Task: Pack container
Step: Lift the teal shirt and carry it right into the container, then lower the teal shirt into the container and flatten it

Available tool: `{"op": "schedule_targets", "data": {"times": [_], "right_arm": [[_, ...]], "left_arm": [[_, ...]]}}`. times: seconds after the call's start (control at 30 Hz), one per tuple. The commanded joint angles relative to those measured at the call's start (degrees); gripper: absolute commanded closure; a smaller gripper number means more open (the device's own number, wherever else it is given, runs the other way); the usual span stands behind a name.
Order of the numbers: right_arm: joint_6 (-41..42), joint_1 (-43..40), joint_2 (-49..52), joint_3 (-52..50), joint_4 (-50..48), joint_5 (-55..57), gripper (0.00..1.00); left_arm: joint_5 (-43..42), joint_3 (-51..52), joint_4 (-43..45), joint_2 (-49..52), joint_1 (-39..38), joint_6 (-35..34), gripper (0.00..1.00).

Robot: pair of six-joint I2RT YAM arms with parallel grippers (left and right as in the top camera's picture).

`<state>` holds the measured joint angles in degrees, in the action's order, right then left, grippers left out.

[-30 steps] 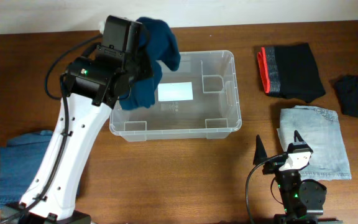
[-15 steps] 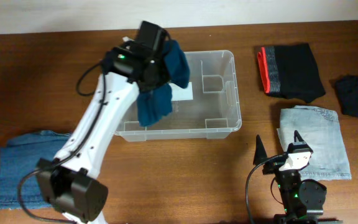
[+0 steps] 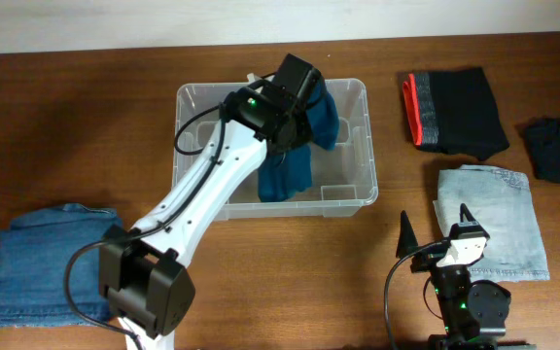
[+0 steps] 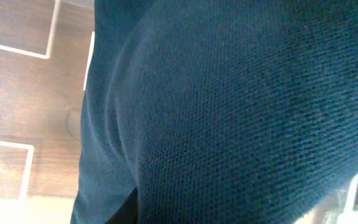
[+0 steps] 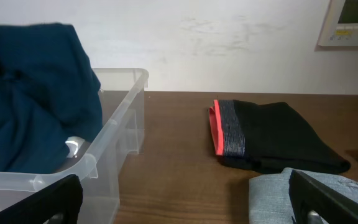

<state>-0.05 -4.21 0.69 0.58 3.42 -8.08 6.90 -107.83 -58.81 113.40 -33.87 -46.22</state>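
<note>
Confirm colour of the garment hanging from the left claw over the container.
Dark teal-blue, plain knit garment; shows best in the left wrist view.

A brown wood-grain worktop (image 3: 56, 126) meets a plain off-white wall (image 5: 229, 43) along its 12 o'clock edge. The wall shows faint scuffs, and a pale control panel (image 5: 353, 22) hangs on it toward 1 o'clock. The light is soft, even.
</note>
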Motion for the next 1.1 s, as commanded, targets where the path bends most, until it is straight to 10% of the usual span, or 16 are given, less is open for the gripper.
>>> {"op": "schedule_targets", "data": {"times": [0.0,0.87,1.0,1.07], "right_arm": [[-0.13,-0.37,-0.5,-0.26,0.28,-0.33,0.01],[-0.13,-0.37,-0.5,-0.26,0.28,-0.35,0.01],[-0.13,-0.37,-0.5,-0.26,0.28,-0.33,0.01],[-0.13,-0.37,-0.5,-0.26,0.28,-0.35,0.01]], "left_arm": [[4.07,-0.83,0.85,0.85,0.33,-0.83,0.96],[12.44,-0.85,-3.28,2.99,-1.01,-0.46,0.98],[12.35,-0.85,-3.41,4.92,-1.51,-0.44,0.59],[11.39,-0.85,-3.39,5.64,-1.51,-0.44,0.58]]}}
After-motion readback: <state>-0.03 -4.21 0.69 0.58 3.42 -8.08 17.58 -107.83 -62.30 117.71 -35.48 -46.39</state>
